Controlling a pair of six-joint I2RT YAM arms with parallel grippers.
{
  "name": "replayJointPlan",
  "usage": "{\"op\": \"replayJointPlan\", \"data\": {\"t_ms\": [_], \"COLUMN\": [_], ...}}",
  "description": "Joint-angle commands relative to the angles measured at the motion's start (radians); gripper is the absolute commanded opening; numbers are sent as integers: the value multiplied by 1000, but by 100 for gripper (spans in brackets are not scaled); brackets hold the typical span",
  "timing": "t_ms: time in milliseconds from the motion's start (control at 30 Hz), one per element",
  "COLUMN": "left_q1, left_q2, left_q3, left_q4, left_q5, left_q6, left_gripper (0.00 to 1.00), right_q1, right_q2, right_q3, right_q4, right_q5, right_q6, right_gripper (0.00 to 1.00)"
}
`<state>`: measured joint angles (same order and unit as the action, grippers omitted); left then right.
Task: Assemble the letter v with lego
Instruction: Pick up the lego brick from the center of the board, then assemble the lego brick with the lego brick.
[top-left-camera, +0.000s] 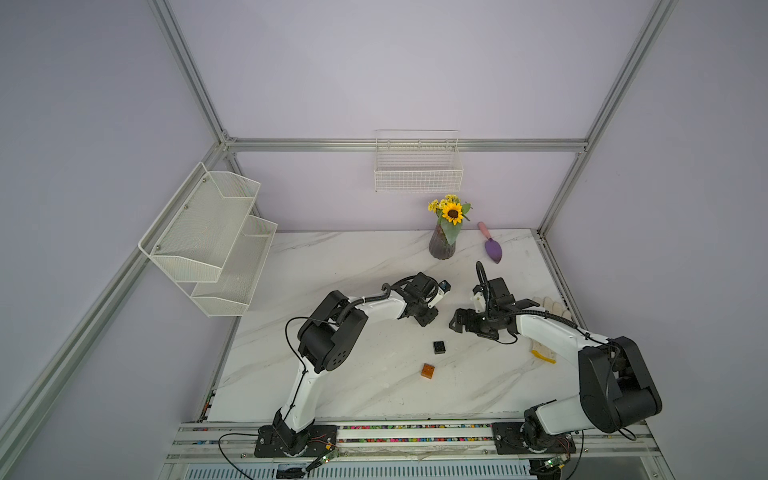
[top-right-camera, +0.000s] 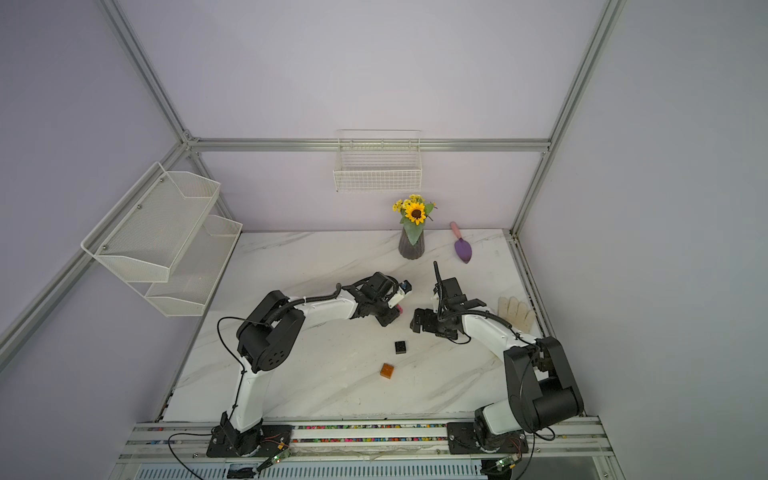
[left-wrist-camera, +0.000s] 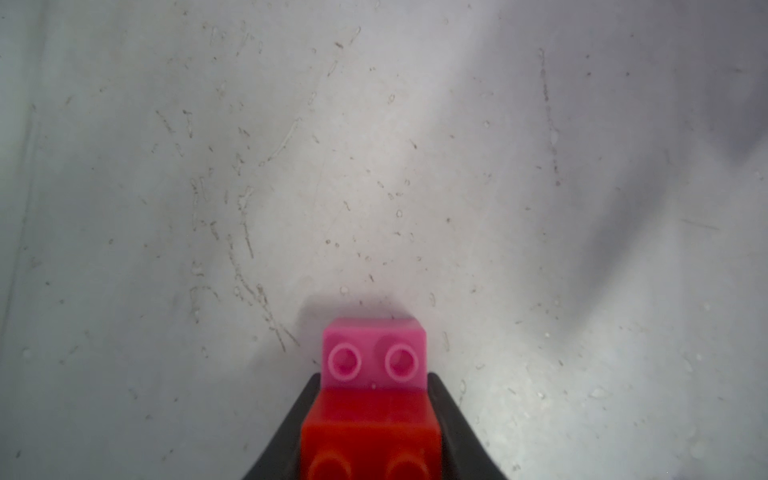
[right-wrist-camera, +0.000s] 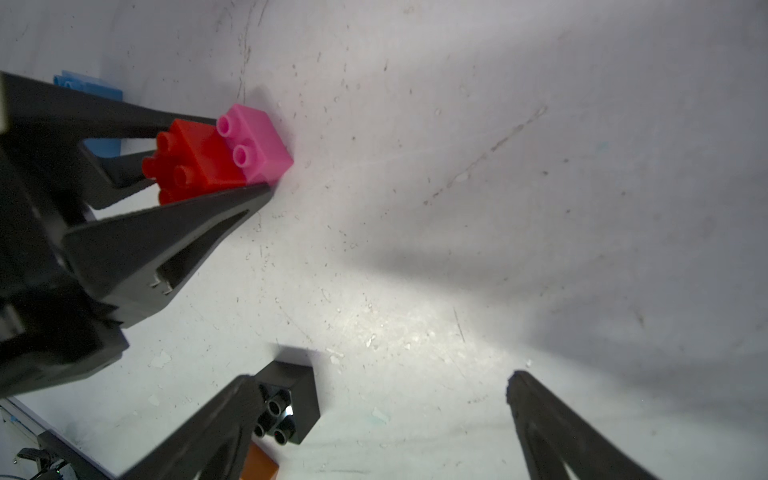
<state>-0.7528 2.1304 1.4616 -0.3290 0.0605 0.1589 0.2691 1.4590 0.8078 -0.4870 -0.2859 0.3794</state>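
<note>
Reaching down, left end effector (left-wrist-camera: 372, 386) grips red brick (left-wrist-camera: 370, 417) — right end effector (right-wrist-camera: 379, 376) spread wide

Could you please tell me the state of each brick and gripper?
left gripper: shut on red brick
right gripper: open, empty
red brick: gripped, joined to pink brick
pink brick: joined to red
black brick: loose on table
orange brick: loose on table
blue brick: partly hidden

Robot lab test cell: aluminium extrusion frame (top-left-camera: 407, 145) with plain lavender panels (top-left-camera: 415, 62) boxes in a marble-look tabletop (top-left-camera: 332, 266). Left arm (top-left-camera: 378, 307) and right arm (top-left-camera: 548, 336) are bolted to a slotted front rail (top-left-camera: 415, 434). Only homely bits are a wire basket (top-left-camera: 418, 174), mesh shelf (top-left-camera: 208, 232), sunflower vase (top-left-camera: 441, 245), trowel (top-left-camera: 493, 249) and glove (top-left-camera: 548, 307).
</note>
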Motion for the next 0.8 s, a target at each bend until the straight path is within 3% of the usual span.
{"op": "replayJointPlan", "data": {"t_ms": [0, 333, 767], "left_q1": [7, 36, 109], "left_q2": [9, -107, -388], "left_q3": [-15, 42, -106], "left_q4": [-187, -226, -223], "left_q5": [-41, -109, -224], "left_q6": [-3, -64, -146], "left_gripper": [33, 32, 34], "right_q1": [-6, 3, 161], "right_q2": [18, 59, 190], "right_q3": [23, 91, 174], "right_q4": [36, 83, 165], "right_q5": [-11, -68, -58], "right_q6": [-18, -30, 19], "right_gripper": [97, 97, 97]}}
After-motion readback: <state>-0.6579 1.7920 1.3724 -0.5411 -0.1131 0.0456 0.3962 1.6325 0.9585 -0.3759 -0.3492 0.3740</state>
